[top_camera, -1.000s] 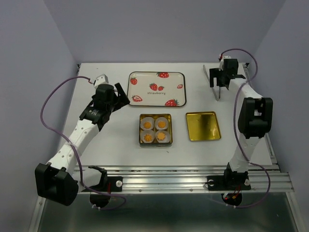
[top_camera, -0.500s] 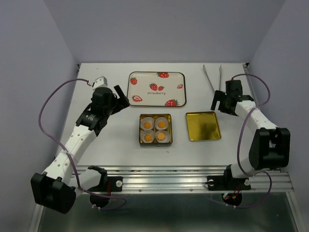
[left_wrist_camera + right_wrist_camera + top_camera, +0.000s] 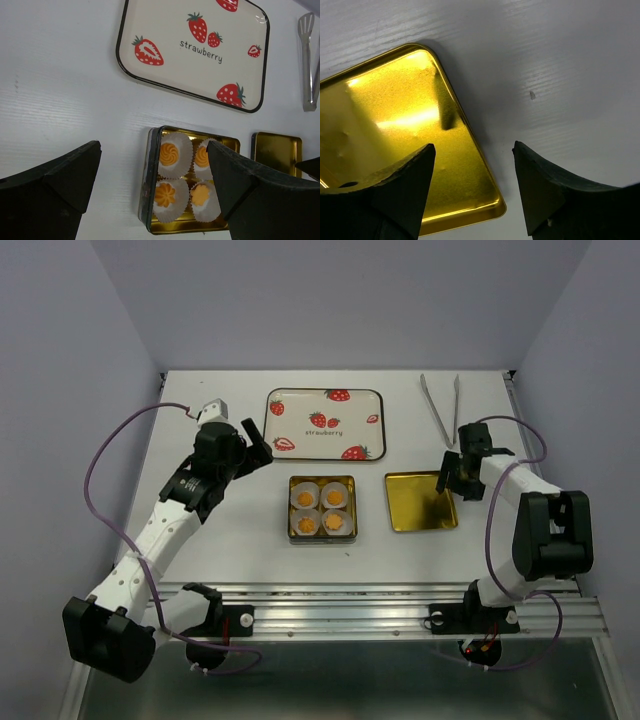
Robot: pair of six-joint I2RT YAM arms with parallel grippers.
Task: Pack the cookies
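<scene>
Four small orange cookies [image 3: 321, 509] sit in white paper cups inside an open square tin [image 3: 290, 510] at the table's centre. They also show in the left wrist view [image 3: 169, 154], in the tin [image 3: 146, 185]. The tin's gold lid [image 3: 420, 501] lies flat to the right of the tin. My left gripper [image 3: 258, 440] is open and empty, up and left of the tin. My right gripper [image 3: 455, 480] is open and empty at the lid's far right corner. In the right wrist view the lid's [image 3: 385, 125] edge runs between its open jaws [image 3: 473, 147].
A strawberry-printed tray [image 3: 325, 424] lies behind the tin. Metal tongs [image 3: 440, 408] lie at the back right, behind my right gripper. Grey walls close in the table on the left, back and right.
My right gripper has left the tongs at the back and come forward and down to the gold lid's far right corner. My left arm has shifted only slightly.
</scene>
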